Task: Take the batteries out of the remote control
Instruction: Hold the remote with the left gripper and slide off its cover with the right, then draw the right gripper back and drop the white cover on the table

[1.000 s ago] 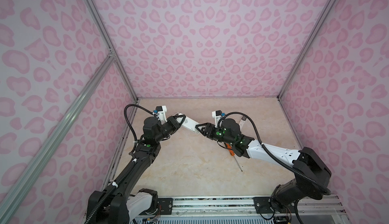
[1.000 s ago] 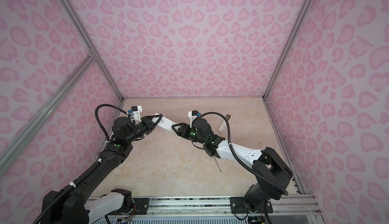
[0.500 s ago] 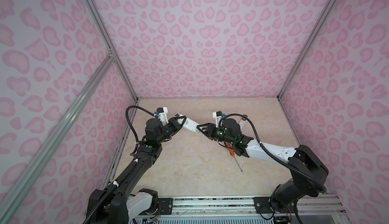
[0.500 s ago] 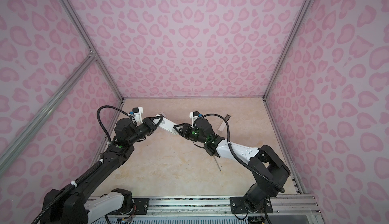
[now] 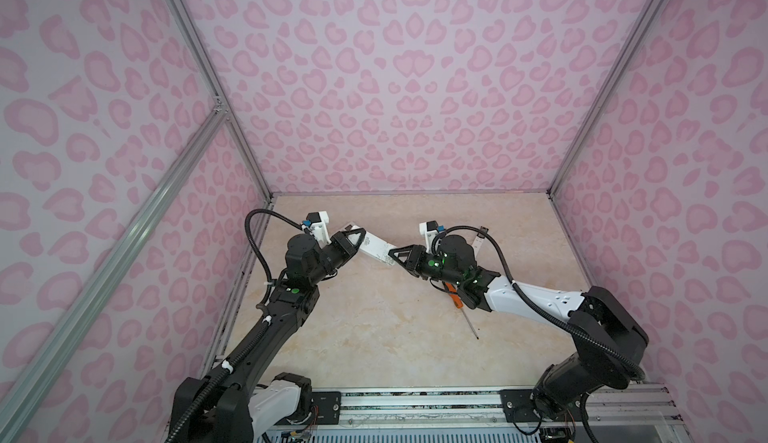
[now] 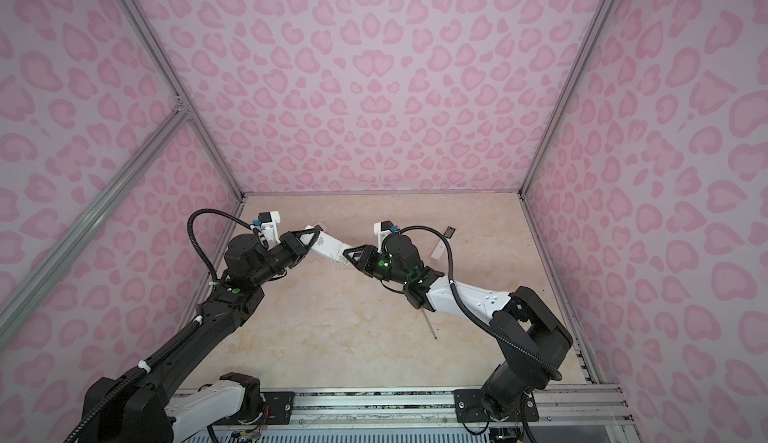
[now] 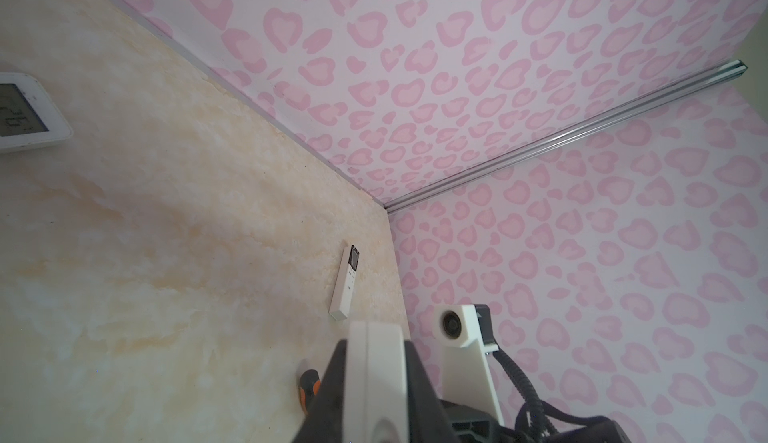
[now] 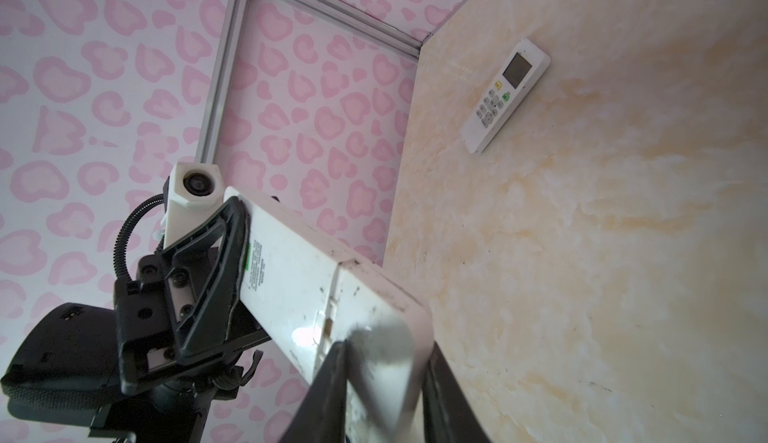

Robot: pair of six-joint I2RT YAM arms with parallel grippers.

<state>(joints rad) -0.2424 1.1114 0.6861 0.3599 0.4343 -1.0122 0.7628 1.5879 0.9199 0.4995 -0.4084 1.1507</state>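
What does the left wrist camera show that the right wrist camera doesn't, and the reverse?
Left wrist only: a slim white remote lying near the wall, and the screwdriver's orange-black handle. Right wrist only: the held remote's labelled back with its cover seam, and an air-conditioner remote seen whole. Both: the held remote in the left gripper, and the marbled table.

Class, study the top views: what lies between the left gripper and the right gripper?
A white remote bridges that gap, seen in both top views: the left gripper clamps one end, the right gripper grips the other.
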